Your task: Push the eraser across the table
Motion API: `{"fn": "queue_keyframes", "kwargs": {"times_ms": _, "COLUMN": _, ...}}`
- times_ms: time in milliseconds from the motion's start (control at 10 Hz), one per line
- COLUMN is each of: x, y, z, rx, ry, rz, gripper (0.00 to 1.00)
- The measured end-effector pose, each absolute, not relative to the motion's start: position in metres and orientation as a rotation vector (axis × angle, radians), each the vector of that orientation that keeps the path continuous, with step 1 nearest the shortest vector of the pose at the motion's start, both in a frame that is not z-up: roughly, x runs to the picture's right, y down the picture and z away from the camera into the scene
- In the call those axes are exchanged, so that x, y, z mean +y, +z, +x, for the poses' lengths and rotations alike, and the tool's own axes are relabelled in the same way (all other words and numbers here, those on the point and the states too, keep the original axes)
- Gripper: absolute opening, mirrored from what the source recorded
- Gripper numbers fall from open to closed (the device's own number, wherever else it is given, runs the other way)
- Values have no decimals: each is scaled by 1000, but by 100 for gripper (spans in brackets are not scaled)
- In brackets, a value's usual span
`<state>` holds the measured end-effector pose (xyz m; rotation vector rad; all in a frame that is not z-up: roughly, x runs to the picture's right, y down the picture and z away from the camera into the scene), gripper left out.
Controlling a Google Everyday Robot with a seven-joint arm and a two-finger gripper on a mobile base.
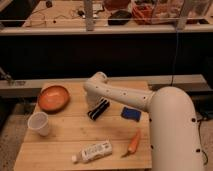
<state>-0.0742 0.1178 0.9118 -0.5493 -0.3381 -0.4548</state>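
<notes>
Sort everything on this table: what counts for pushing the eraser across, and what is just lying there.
For the job:
eraser, mid-table
table
gripper, close over the eraser's far end

Just lying about:
orange bowl, far left corner
white cup, left edge
blue block, right of the eraser
carrot, near right
white bottle, on its side, near edge

Your arm (125, 97): cream-white, fat rounded shells, small dark screw dots along each. Your gripper (93, 101): pale, at arm's far tip, above table (60, 150) middle.
</notes>
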Motion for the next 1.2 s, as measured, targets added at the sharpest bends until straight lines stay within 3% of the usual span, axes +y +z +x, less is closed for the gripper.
{"fn": "queue_keyframes", "kwargs": {"times_ms": 1200, "x": 115, "y": 916, "z": -75, "rx": -342, "ry": -457, "rz": -542, "gripper": 0}}
